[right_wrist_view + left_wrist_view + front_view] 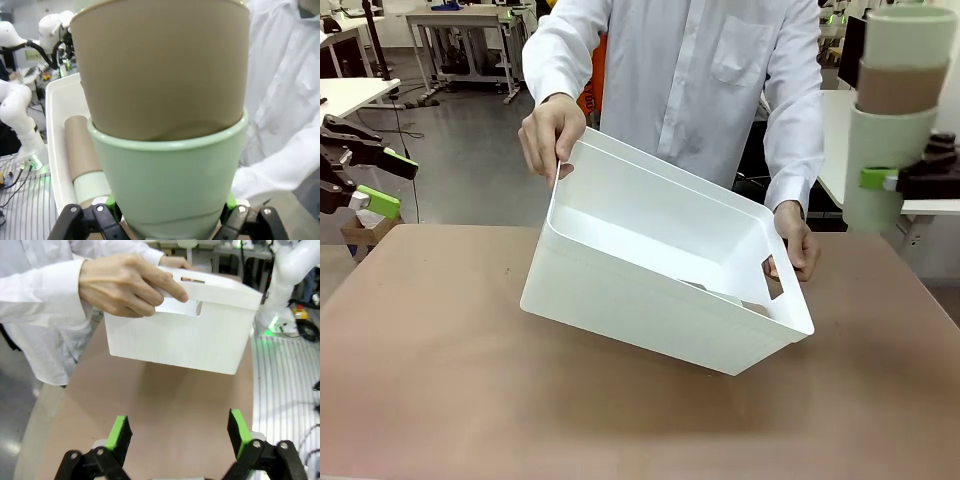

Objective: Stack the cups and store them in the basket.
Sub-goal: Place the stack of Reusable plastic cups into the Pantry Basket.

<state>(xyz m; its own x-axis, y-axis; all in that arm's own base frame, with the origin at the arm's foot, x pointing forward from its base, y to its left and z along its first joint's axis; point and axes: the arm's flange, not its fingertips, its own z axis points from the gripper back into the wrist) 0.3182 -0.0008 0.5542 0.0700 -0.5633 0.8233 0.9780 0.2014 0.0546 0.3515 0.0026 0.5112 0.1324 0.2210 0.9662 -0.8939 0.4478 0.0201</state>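
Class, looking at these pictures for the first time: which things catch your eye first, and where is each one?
In the middle, a person's hands hold the white basket tilted above the table, its opening facing the robot. At the right, the right pincer grips a tall stack of cups, mint green and tan. The left pincer waits open at the left edge.

Cup stack (900, 110) top cut off by frame edge; cup count maybe 3.
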